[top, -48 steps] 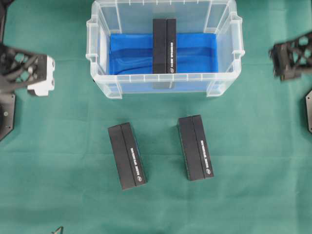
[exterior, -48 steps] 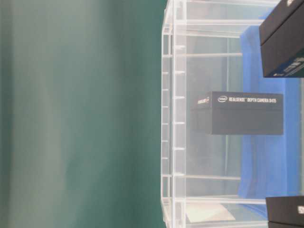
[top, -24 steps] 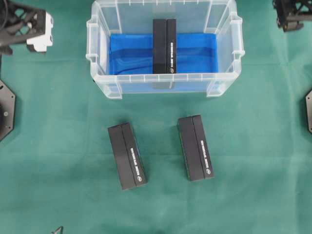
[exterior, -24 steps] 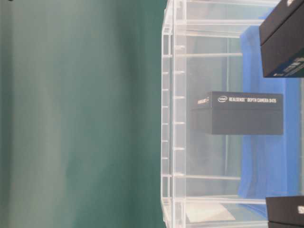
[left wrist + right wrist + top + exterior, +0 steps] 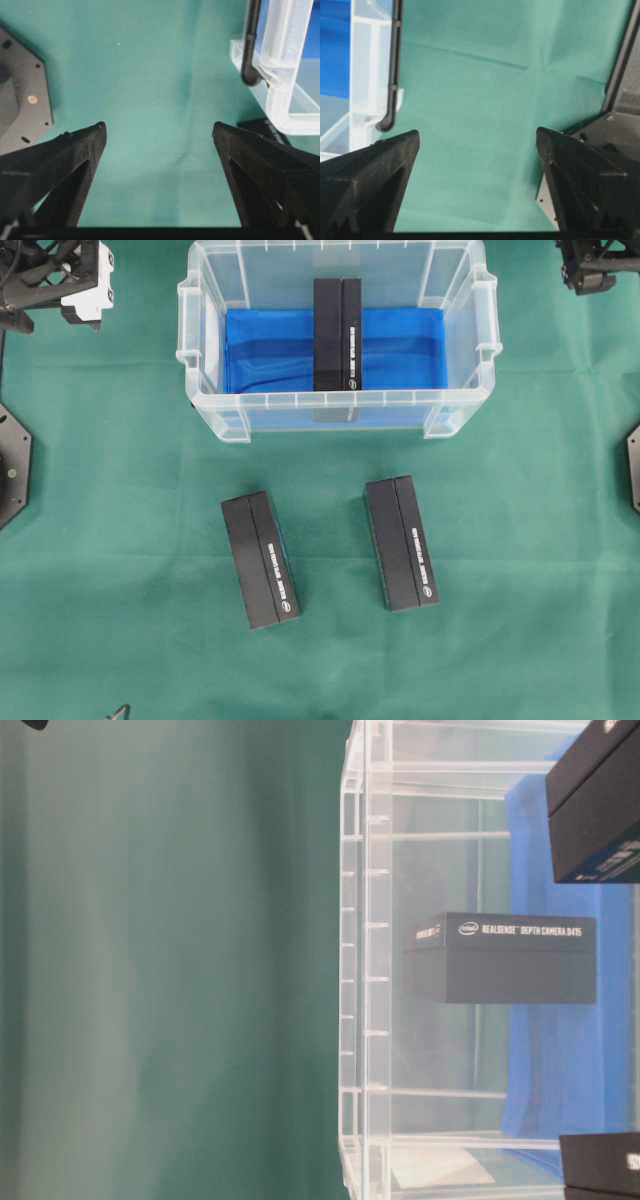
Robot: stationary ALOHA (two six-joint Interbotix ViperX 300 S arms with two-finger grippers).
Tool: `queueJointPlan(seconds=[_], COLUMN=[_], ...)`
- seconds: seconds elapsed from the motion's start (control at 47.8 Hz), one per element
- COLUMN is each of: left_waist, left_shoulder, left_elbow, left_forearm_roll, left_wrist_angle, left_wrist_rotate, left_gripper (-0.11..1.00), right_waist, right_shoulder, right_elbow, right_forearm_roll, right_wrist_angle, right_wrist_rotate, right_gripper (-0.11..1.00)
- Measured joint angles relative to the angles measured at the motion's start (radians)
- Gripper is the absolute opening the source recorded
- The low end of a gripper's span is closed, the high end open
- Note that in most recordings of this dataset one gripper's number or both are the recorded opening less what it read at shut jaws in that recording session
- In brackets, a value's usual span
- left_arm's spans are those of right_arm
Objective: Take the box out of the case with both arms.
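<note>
Hovering wide open, left gripper (image 5: 159, 131) and right gripper (image 5: 477, 137), flanking clear plastic case (image 5: 205, 410); black rectangular box (image 5: 337, 335) lying midway between, lengthwise front-to-back.

My left lattice-fingered black gripper (image 5: 62, 280) now sits up at the far-left corner, my right black gripper (image 5: 590, 265) at the far-right corner, each swung up from slightly lower along the table's side edge, fingers flanking the clear plastic rimmed case (image 5: 200, 310).
</note>
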Motion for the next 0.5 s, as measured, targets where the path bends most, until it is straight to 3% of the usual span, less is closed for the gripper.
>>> queueJointPlan(seconds=[0.502], left_waist=[0.002], left_shoulder=[0.002], left_elbow=[0.000], left_forearm_roll=[0.000], left_wrist_angle=[-0.002], left_wrist_rotate=[0.000], left_gripper=[0.91], right_waist=[0.000], right_shoulder=[0.002], right_elbow=[0.000], right_forearm_roll=[0.003], right_wrist_angle=[-0.005], right_wrist_rotate=[-0.002], right_gripper=[0.93])
